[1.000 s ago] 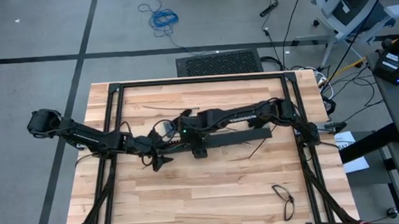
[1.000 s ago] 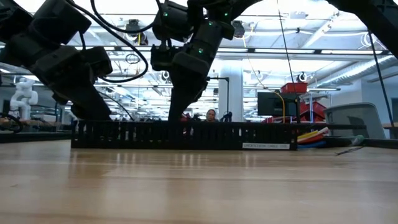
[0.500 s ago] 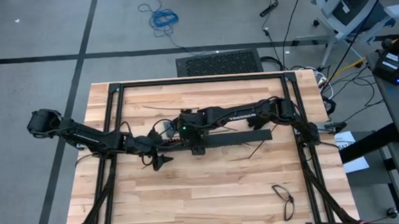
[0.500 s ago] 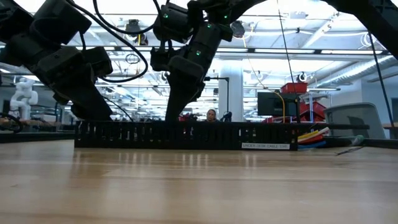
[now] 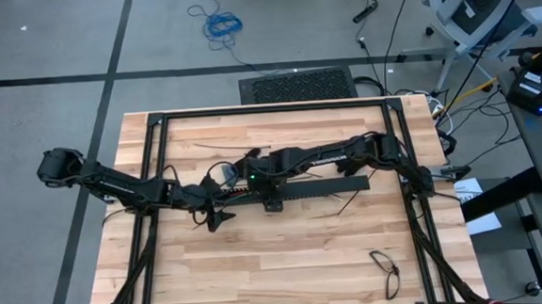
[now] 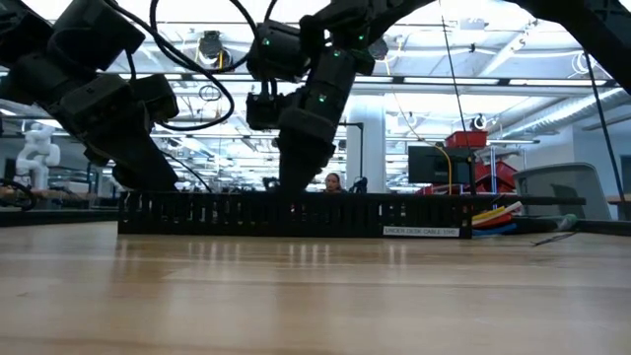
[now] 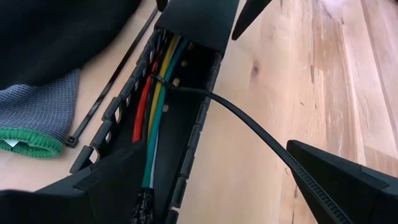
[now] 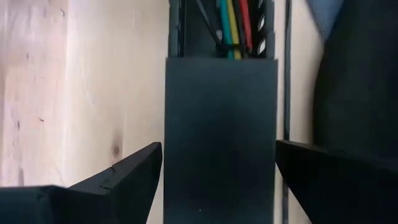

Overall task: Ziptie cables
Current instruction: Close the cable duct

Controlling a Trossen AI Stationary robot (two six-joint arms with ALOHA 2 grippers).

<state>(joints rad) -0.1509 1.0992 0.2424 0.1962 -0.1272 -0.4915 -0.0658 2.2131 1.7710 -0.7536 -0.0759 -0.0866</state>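
Observation:
A long black slotted duct [image 5: 322, 188] lies across the table's middle. In it run the cables [image 7: 152, 118], red, yellow, green and black, bound by a black ziptie [image 7: 160, 81] whose tail [image 7: 249, 121] slants out over the duct wall. A flat black cover [image 8: 221, 137] sits on the duct. My right gripper [image 8: 217, 146] points down over the cover, open, one finger at each long side. My left gripper [image 7: 214, 149] hangs open over the duct's left end [image 5: 220, 216], one finger on each side of it. My right gripper comes at the cover from above, its fingers [image 8: 134, 171] close beside the cover's two long edges [image 8: 166, 143]. Whether they touch it I cannot tell.
A loose ziptie [image 7: 109, 99] lies on the wood beside the duct, next to a grey glove with a green cuff [image 7: 34, 118]. More loose zipties [image 5: 348, 202] lie near the duct's right end. A black wire loop [image 5: 386, 267] rests near the table's near right corner.

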